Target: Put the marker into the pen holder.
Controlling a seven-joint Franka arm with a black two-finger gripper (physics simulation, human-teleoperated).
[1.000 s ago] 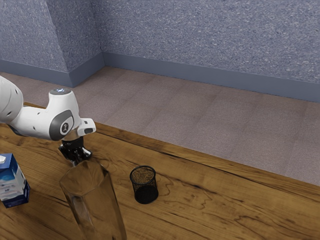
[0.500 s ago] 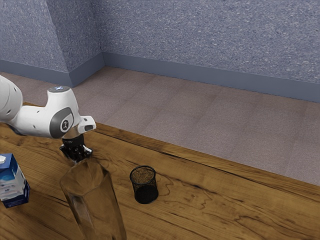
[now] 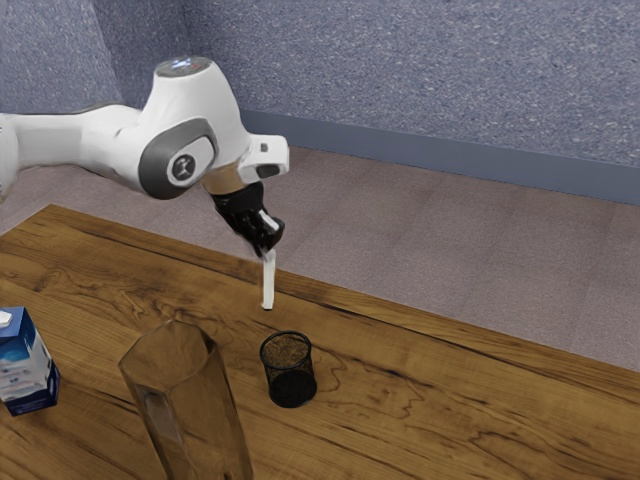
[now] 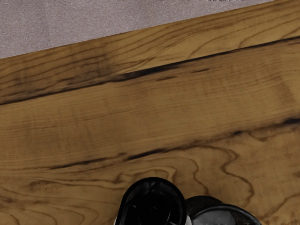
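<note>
We log floor (image 3: 420, 240) and wall (image 3: 420, 80) at the back, then the wooden table (image 3: 480, 400). White arm (image 3: 90, 145) comes in from the exterior view's left, over the table. Amber see-through vase (image 3: 185, 400) in front, standing. Blue-and-white carton (image 3: 28, 365) at the exterior view's left, well apart from the vase. Black mesh pen holder (image 3: 288, 370), upright on the table, near the vase, on its exterior view's right side. Black gripper (image 3: 267, 249) is up in the air, slanting down toward the exterior view's right; we read it as closed down to the marker's width, with the marker in its grip. White marker (image 3: 268, 280) hangs below the fingertips, near upright, dark tip down, its upper end at the gripper. We put it outside the pen holder, tip apart from the rim. In the wrist view we get dark rounded shapes (image 4: 152, 206) at the lower edge; can't tell what they are.

Against the earlier frame, we mark the arm as raised and shifted toward the exterior view's right. Vase, carton and pen holder: same spots. Gripper was low behind the vase, now lifted and much nearer the pen holder. Marker now shows plainly, up off the table.
</note>
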